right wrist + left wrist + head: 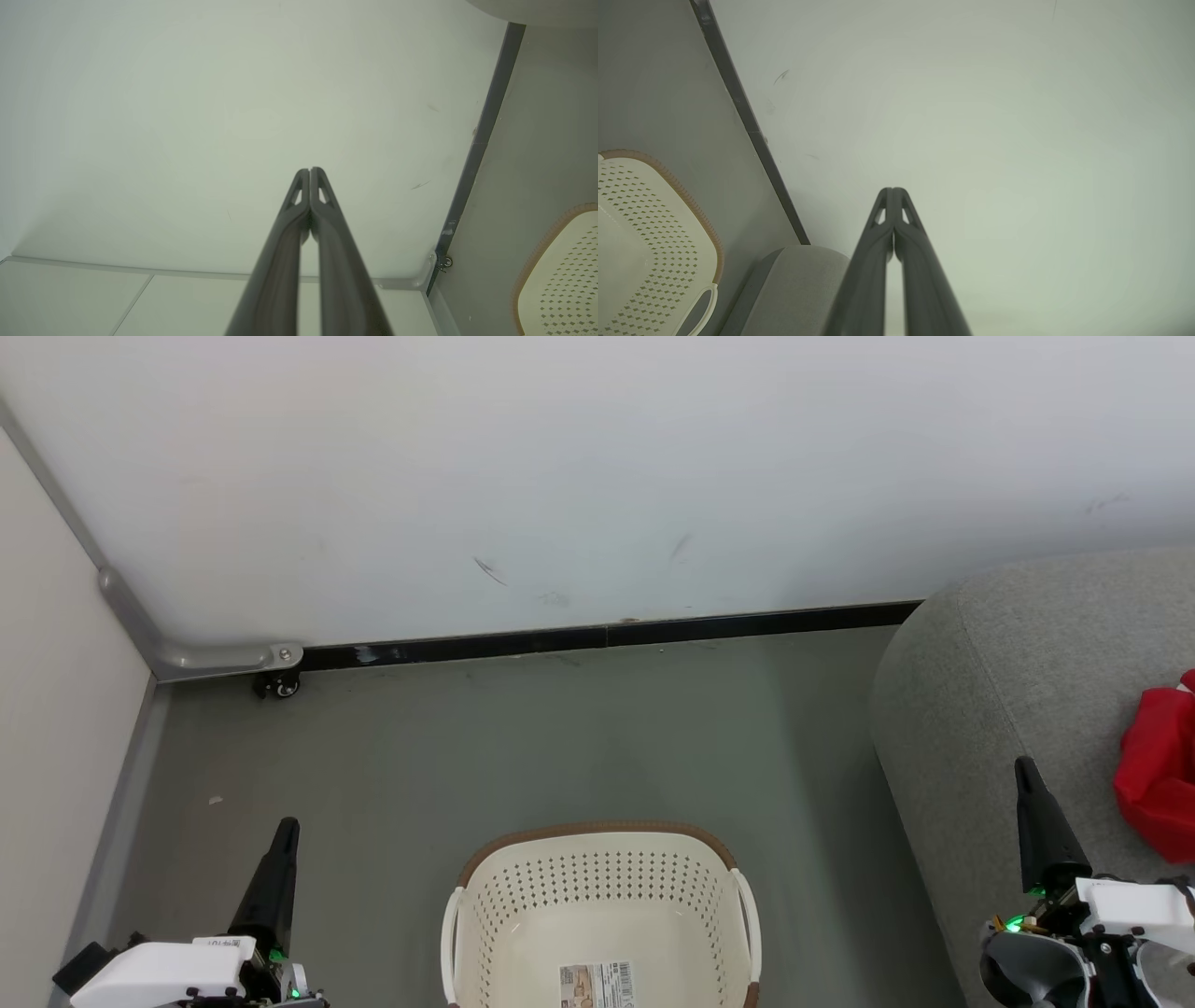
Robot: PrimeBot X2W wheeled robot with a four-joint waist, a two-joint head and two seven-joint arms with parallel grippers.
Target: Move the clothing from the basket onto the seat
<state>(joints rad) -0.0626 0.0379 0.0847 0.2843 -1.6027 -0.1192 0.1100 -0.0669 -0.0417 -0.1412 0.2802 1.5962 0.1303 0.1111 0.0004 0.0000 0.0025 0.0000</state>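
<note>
The cream perforated basket (602,915) with a brown rim sits on the floor at the bottom centre, holding nothing but the label on its bottom. Red clothing (1160,770) lies on the light-grey seat (1008,691) at the far right edge. My left gripper (283,829) points up at the lower left, shut and holding nothing, well left of the basket. My right gripper (1027,767) is shut and holding nothing over the seat, just left of the clothing. In the wrist views both the left gripper (892,190) and the right gripper (309,171) have their fingertips pressed together, facing the wall.
A white wall with a black skirting strip (607,637) runs behind the grey floor (523,747). A pale partition on a small caster (278,685) closes the left side. The basket (649,242) and seat corner (798,284) show in the left wrist view.
</note>
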